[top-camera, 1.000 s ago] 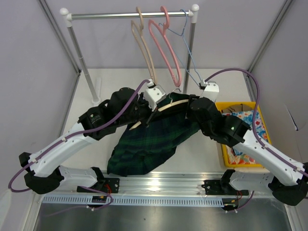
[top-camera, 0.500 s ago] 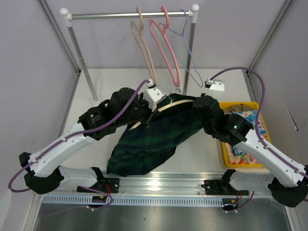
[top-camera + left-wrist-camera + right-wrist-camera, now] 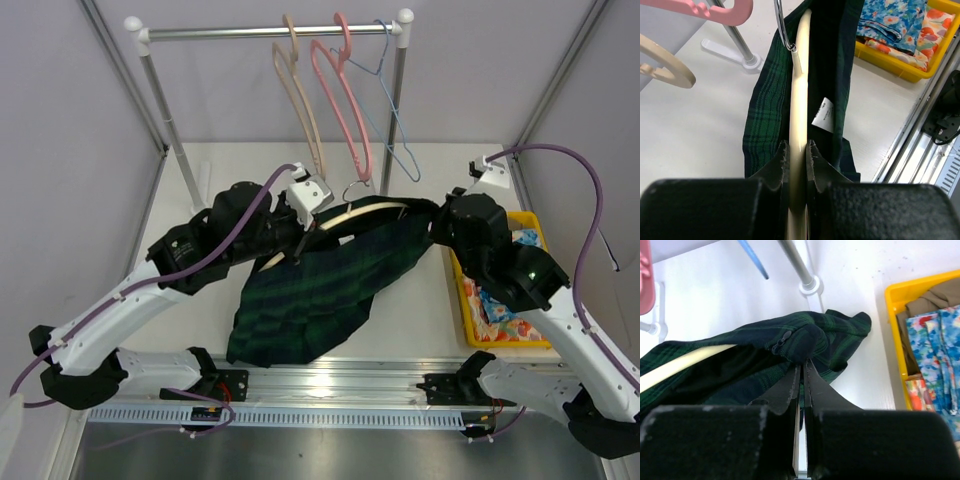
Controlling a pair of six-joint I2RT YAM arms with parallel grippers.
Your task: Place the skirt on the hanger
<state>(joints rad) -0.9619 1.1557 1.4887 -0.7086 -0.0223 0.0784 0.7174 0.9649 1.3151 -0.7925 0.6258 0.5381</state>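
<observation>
My left claw (image 3: 796, 150) is clamped on the hanger (image 3: 799, 90), both fingers pressed flat against the cream bar, which runs straight away from my wrist camera. The hanger's metal hook (image 3: 782, 30) curls up from the middle of the bar. Plaid lies on both sides of that bar: the skirt (image 3: 300, 300) has one layer to the left of it and a darker layer to the right, with a white label (image 3: 824, 114) showing on the inside.

Over on the right, my right claw (image 3: 801, 367) is closed tight, and its tips pinch a bunched fold of the skirt's edge. From that wrist the cream bar comes in from the left and disappears under the green fabric.

From above, the skirt hangs over mid-bench between my two arms. Its top edge is stretched along the hanger from one claw to the other, and the rest hangs down below the claws.

Behind, at the far side, the rack (image 3: 270, 32) carries a tan hanger (image 3: 300, 100), a pink hanger (image 3: 345, 100) and a thin blue wire hanger (image 3: 395, 125). The yellow bin (image 3: 462, 300) sits on the right of the bench beside my right arm, with floral cloth (image 3: 890, 22) inside it.
</observation>
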